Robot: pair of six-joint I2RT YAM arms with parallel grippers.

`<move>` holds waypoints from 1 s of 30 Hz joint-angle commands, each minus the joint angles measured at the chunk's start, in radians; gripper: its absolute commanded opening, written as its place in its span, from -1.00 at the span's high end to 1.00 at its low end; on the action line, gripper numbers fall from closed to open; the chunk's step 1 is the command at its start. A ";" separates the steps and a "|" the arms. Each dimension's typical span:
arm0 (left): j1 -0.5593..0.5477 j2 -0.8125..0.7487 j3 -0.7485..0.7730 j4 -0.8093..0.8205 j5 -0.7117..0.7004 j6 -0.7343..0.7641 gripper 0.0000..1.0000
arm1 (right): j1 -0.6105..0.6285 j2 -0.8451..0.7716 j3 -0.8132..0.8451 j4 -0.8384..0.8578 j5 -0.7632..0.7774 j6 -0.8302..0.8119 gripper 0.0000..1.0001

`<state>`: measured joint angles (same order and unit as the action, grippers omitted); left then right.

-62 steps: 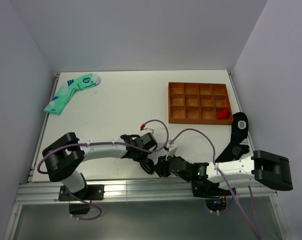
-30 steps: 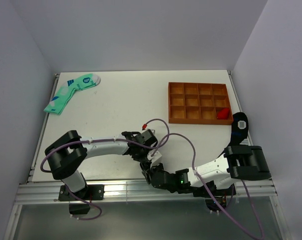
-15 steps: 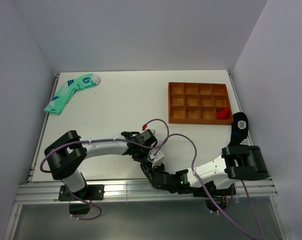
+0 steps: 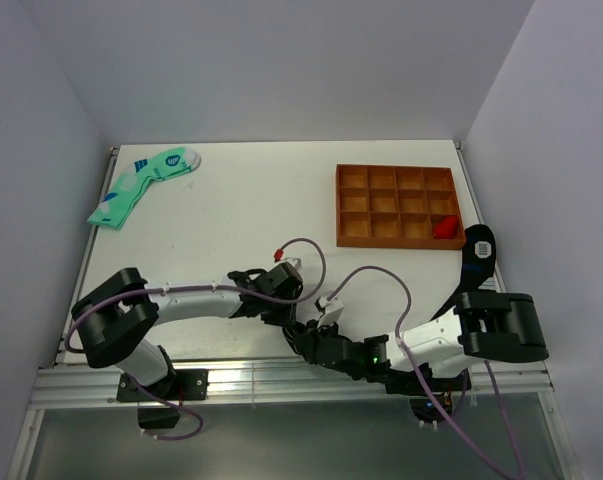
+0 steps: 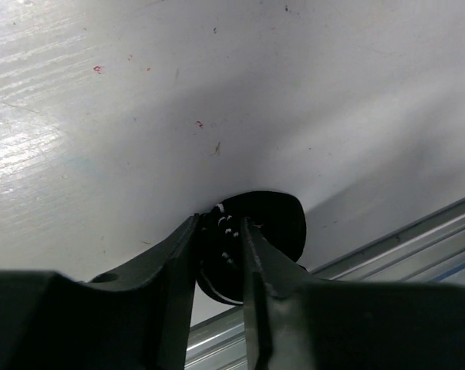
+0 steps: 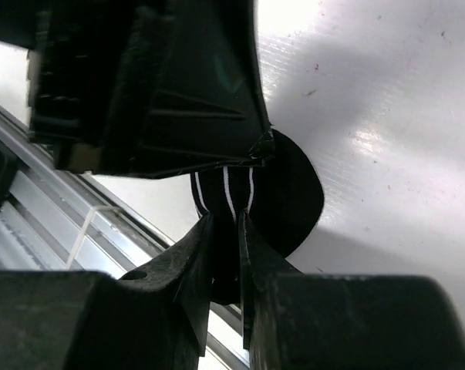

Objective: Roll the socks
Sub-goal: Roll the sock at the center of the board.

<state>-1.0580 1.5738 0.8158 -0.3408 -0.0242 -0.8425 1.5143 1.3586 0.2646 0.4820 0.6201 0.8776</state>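
Note:
A black sock (image 5: 277, 222) with thin white stripes is bunched into a small roll at the table's near edge. My left gripper (image 5: 219, 225) is partly open around one side of the roll, whose striped knit fills the gap between the fingers. From the opposite side my right gripper (image 6: 224, 225) is shut on the striped part (image 6: 230, 189). In the top view the left gripper (image 4: 284, 306) and right gripper (image 4: 306, 336) meet tip to tip, hiding the roll. A second black sock (image 4: 478, 250) lies at the table's right edge.
A mint-green pair of socks (image 4: 141, 185) lies at the far left. An orange compartment tray (image 4: 398, 169) sits at the far right with a red piece (image 4: 444, 228) in one cell. The metal rail (image 4: 231, 375) of the table's near edge runs just below both grippers.
The right gripper's jaws have narrowed onto the roll. The left gripper has barely moved. The roll stays by the near edge.

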 commanded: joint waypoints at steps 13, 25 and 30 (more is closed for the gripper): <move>-0.003 -0.184 -0.174 0.026 -0.157 -0.158 0.11 | -0.180 -0.016 -0.107 -0.091 -0.207 0.077 0.63; -0.002 -0.348 -0.283 0.179 -0.210 -0.138 -0.04 | -0.276 0.039 -0.117 -0.046 -0.376 0.069 0.66; -0.002 -0.377 -0.323 0.247 -0.221 -0.136 -0.07 | -0.302 0.036 -0.123 -0.048 -0.440 0.061 0.66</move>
<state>-1.0580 1.2255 0.5175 -0.1627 -0.2096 -1.0012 1.2396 1.3525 0.1997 0.6163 0.2096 0.9760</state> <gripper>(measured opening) 0.531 0.203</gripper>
